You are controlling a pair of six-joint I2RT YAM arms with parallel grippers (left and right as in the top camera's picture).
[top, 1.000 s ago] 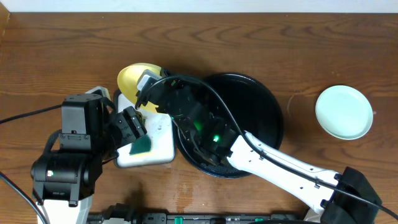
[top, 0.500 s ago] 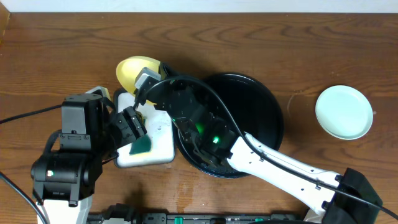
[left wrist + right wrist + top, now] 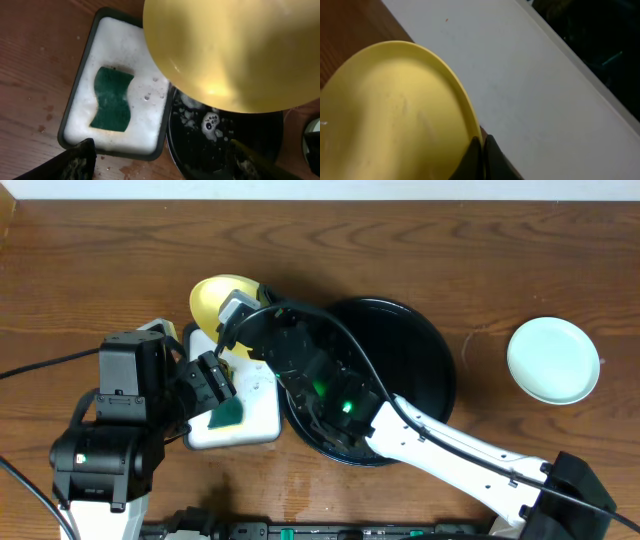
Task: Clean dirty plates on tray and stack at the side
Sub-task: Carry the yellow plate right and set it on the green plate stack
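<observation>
As right arm [image 3: 450,445] spans tray [image 3: 432,345], its hand [image 3: 481,152] pinches yellow plate [image 3: 395,110] rim.

A robotics lab bench staged as a washing-up station: a bare wooden worktop [image 3: 100,270] against a white wall [image 3: 320,188], two cabled robot arms, and a suds-filled tray [image 3: 115,151] holding a green sponge [image 3: 112,100].

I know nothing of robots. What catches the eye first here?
A yellow plate, pinched at its rim by the right tool, hovers at the edge of a foamy white tray holding a green sponge. A glossy black tray sits beside it, a mint plate far right.
</observation>
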